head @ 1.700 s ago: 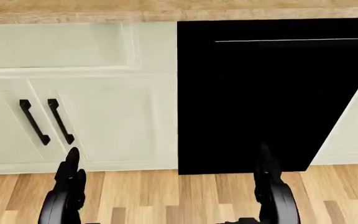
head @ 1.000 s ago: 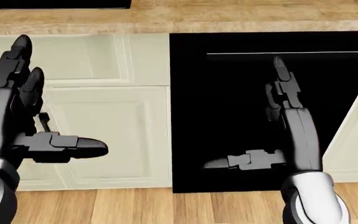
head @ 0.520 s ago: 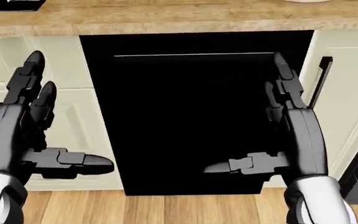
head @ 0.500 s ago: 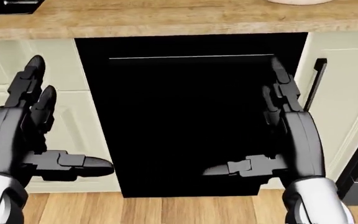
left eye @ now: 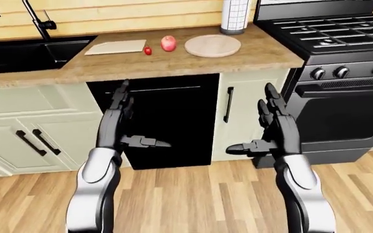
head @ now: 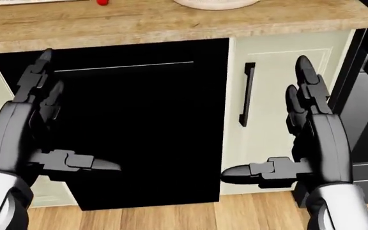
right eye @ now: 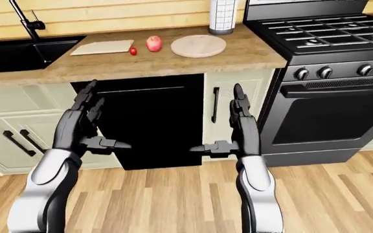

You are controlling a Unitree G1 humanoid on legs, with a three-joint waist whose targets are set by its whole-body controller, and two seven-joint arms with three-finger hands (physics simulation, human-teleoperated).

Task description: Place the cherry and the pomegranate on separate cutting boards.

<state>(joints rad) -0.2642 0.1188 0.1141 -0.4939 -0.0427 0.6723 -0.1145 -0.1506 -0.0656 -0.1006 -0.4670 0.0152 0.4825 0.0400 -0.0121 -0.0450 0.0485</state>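
A small red cherry (left eye: 148, 50) and a larger pinkish-red pomegranate (left eye: 168, 43) sit side by side on the wooden counter (left eye: 193, 63). A rectangular pale cutting board (left eye: 116, 46) lies to their left, a round wooden cutting board (left eye: 212, 45) to their right. My left hand (left eye: 127, 119) and right hand (left eye: 264, 124) are both open and empty, raised below the counter edge, before the black dishwasher (left eye: 167, 121). In the head view only the pale board's edge, the cherry's edge (head: 102, 2) and the round board's rim (head: 216, 5) show at the top.
A black sink (left eye: 24, 53) with a tap (left eye: 41, 22) is at the counter's left. A black gas stove with oven (left eye: 335, 73) stands at the right. A paper towel roll (left eye: 235, 14) stands behind the round board. White cabinets (left eye: 24, 126) sit below; wood floor underneath.
The whole picture has shifted: the camera moved right, so the dishwasher slid left and a cabinet door and the stove edge came in. Both hands rose from hanging low to raised, open.
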